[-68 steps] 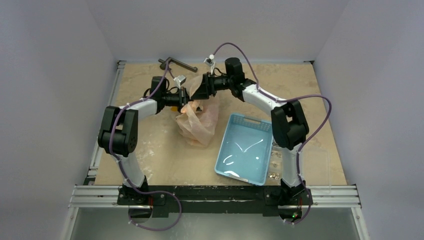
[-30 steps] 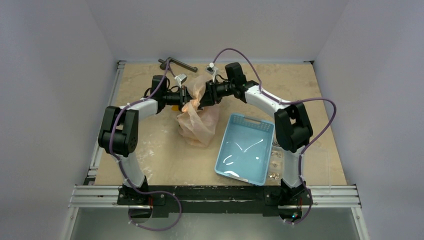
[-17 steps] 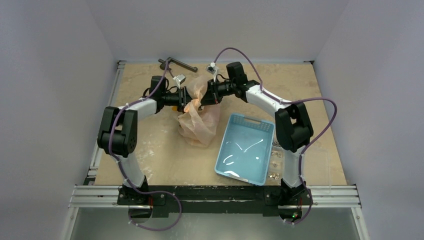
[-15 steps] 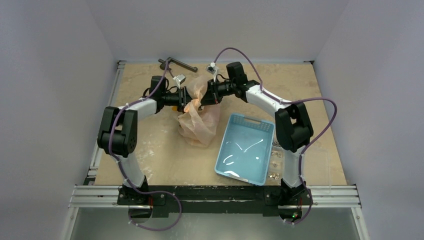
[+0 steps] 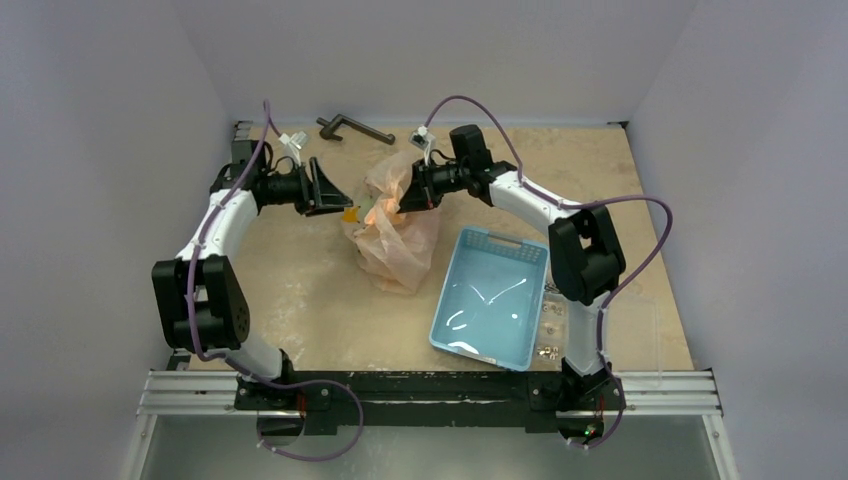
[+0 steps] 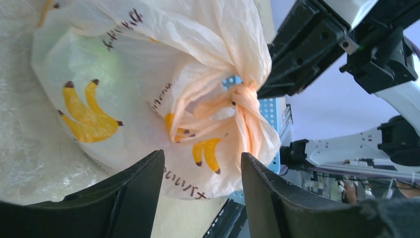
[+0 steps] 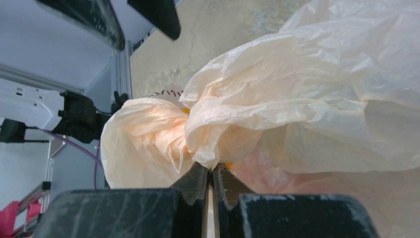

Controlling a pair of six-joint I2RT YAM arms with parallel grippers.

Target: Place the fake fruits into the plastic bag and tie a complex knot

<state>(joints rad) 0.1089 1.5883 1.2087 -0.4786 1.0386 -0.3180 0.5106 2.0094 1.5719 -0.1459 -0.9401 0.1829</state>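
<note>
Now the left gripper (image 5: 335,192) stands with its jaws apart in the upper left of the top view, its fingertips close to the left edge of the plastic bag (image 5: 395,240). In the earlier top views it is closed at the bag's neck, tight against the right gripper, so the left side has let go and drawn away. The right gripper (image 7: 208,171) is clamped on a gathered fold of the bag's film, jaws pressed together on it, at upper centre of the top view. The bag sits on the table (image 5: 300,300) at centre frame, just left of the blue basket (image 5: 490,300). In the left wrist view a twisted knot (image 6: 246,99) shows at the neck, right of centre, with the handles bunched into it. A pale green round shape (image 6: 106,59) shows through the film at the upper left of that view. Judgement: it is one of the fake fruits, and the rest are likely inside too, though I cannot count them. Judgement: a first tie is made. The left release probably sets up a regrip for a further pass, since a complex knot needs more than one turn. Risk: the thin film may slip or tear at the right clamp.
</note>
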